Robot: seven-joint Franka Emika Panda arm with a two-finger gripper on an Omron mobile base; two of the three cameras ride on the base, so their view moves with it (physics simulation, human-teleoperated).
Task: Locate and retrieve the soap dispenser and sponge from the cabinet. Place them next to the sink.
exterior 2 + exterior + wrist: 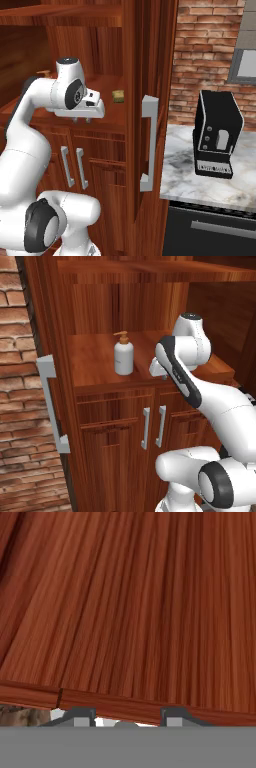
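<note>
Fingertips (84,716) barely peek up over the cabinet (95,363) shelf, with our gripper (128,718) open and empty, soap dispenser (123,354) left, sponge (118,96) behind.

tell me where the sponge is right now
In the right base view the sponge sits on the cabinet niche's shelf, toward its right side, just beyond the end effector and left of the open door's silver handle.
</note>
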